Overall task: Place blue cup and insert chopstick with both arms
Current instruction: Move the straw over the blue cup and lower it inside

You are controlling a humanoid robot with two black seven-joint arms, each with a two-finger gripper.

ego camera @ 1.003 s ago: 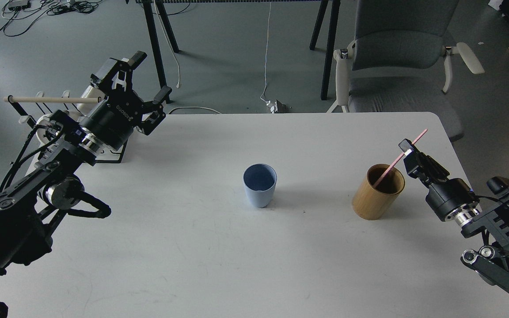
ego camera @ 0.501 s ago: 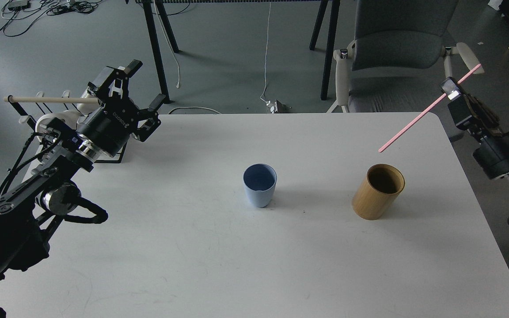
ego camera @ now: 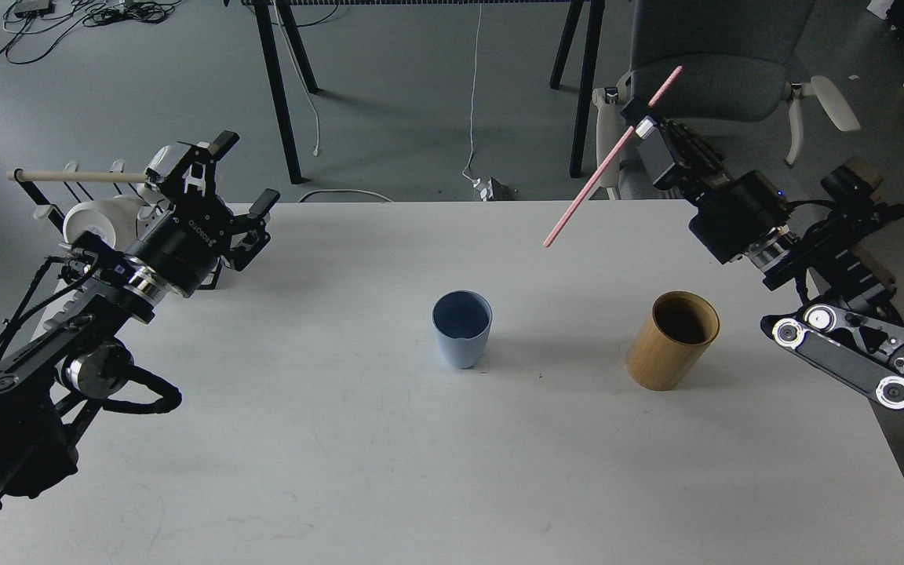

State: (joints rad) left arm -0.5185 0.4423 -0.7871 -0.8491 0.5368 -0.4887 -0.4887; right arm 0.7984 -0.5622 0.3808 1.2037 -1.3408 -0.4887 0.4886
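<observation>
Pink chopstick [ego camera: 607, 165] held in the air by the right gripper [ego camera: 645, 128], jaws clamped on it near its upper end. Long axis runs diagonal: top tip points up and to the far right, in front of the grey chair [ego camera: 715, 78]; lower tip points down and left, hanging above the far-middle part of the white table [ego camera: 342, 439]. Only a short length sticks out above the grasp, most of the stick is below it. The lower tip is up and to the right of the blue cup [ego camera: 461, 329], well apart from it, not over the cup mouth.

Blue cup stands upright near table centre, open end up, dark blue inside visible, nothing in it. Tan wooden cylinder [ego camera: 672, 340] stands to its right, upright and leaning slightly in view, empty, well apart from the cup. Bare tabletop all round the cup: wide open area on the near side and to the left, clear gap between cup and cylinder.

Left gripper [ego camera: 224, 176] sits at the far-left table edge, fingers spread, holding nothing, just beside the mug rack [ego camera: 83, 176] with its pale wooden rod and a white mug [ego camera: 95, 220]. Right arm links lie over the right table edge, near the cylinder but not touching it.
</observation>
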